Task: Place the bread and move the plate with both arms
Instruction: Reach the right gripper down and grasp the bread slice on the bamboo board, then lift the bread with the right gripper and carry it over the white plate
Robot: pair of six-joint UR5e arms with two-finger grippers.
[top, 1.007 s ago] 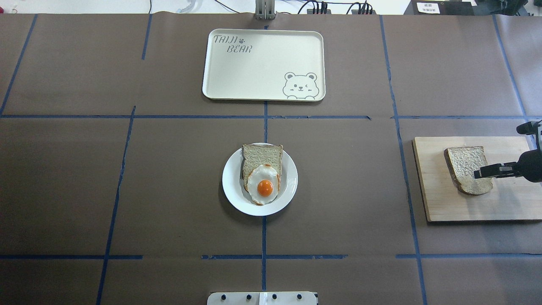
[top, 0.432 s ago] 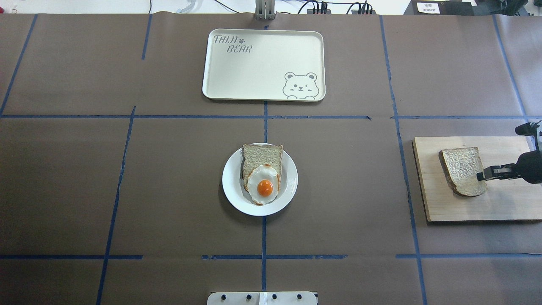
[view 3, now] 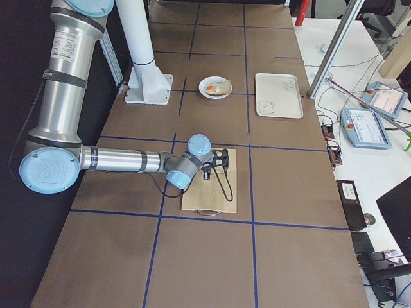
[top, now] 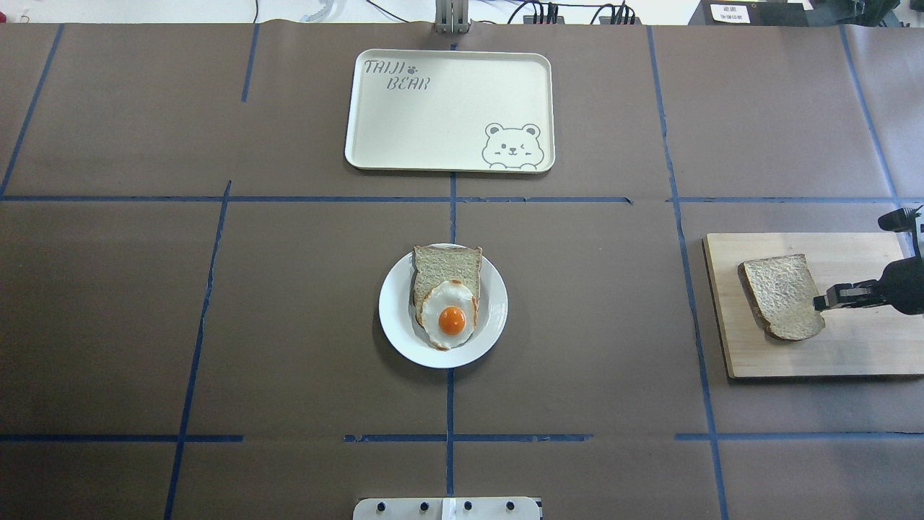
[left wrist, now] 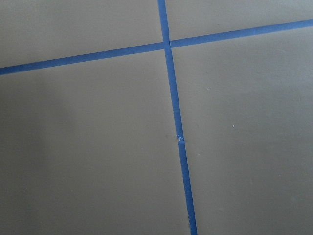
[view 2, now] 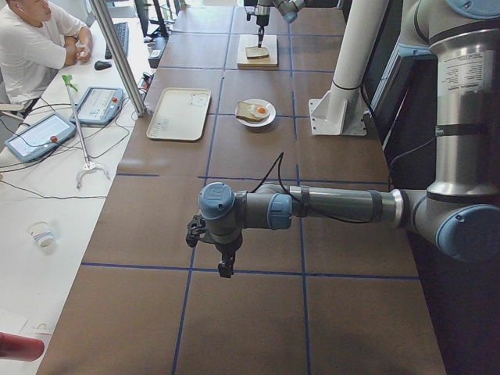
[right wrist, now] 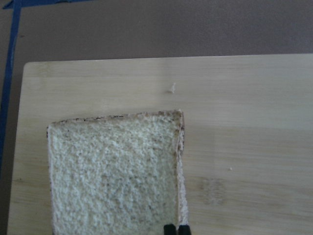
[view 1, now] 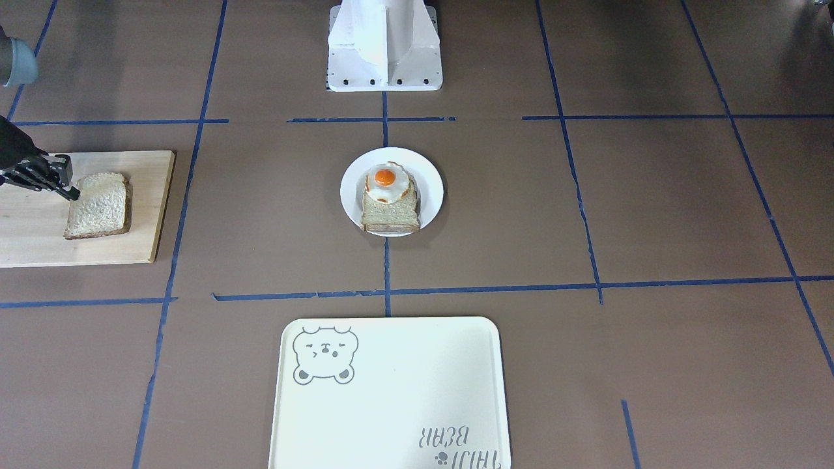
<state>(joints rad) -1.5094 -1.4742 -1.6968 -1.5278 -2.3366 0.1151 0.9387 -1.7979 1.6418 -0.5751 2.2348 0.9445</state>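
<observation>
Pinching bread [right wrist: 115, 176] crust narrowly with right fingers [right wrist: 169, 229], clear only from right wrist; left fingers [view 2: 225, 270] open and empty.

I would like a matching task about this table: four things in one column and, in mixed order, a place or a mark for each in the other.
Things:
1. bread
2. fried egg
3. plate
4. tray

Descriptions:
a. on top of the other slice
b. on the wooden board
c. at the centre of the table
d. bears a bear drawing

Pairs: 1-b, 2-a, 3-c, 4-d.
</observation>
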